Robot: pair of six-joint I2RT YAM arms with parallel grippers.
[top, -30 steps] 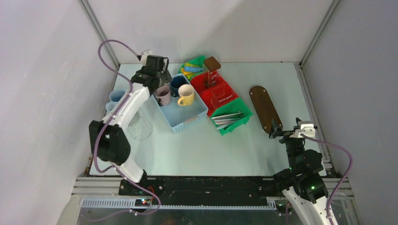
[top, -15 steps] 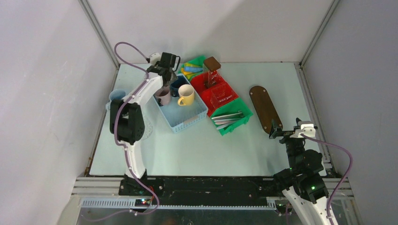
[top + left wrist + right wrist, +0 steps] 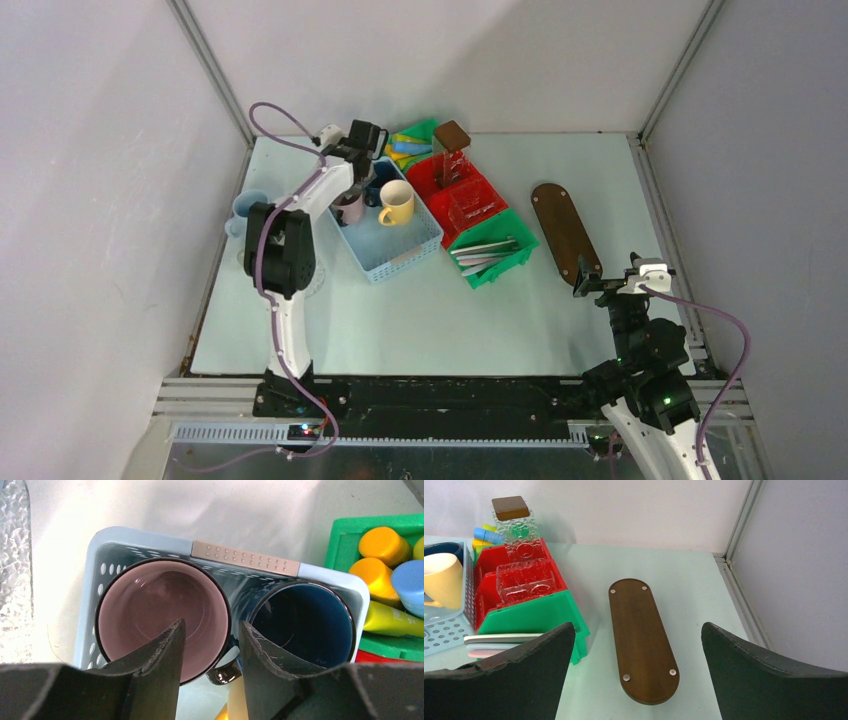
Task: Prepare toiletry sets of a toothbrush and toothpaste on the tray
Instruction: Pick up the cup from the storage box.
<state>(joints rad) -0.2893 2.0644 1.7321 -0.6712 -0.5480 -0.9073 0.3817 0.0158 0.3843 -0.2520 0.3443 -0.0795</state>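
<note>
The left gripper (image 3: 210, 627) is seen over the far end of the light blue basket (image 3: 142, 542). Its fingers (image 3: 162, 655) are held partly spread, with a clear gap between them, and nothing is visibly pinched. The wall of the pink mug (image 3: 150, 605) nearest the dark blue mug (image 3: 305, 622) is framed in that gap. One fingertip is placed over the pink mug's inside and the other over the narrow space between the two mugs; whether either finger touches the rim cannot be told. Both mugs are stood upright, side by side, just ahead of the fingertips. Beyond the dark blue mug, outside the basket, yellow tubes (image 3: 382, 545) and a blue tube (image 3: 410, 582) are laid in a green bin (image 3: 345, 535).

The right gripper (image 3: 638, 627) is held near the tray's near end, well apart from the basket; its fingers (image 3: 539, 655) are spread wide and nothing is held. The tray (image 3: 641, 655) is laid flat on the table between and just ahead of the fingertips, its length running away from them. Beyond the finger on the other arm's side, toothbrushes (image 3: 499, 640) are lain in a second green bin (image 3: 531, 617). Farther off, a red bin (image 3: 484, 592) is set with a glass jar (image 3: 516, 530) in it. A yellow mug (image 3: 441, 580) is stood in the basket.
</note>
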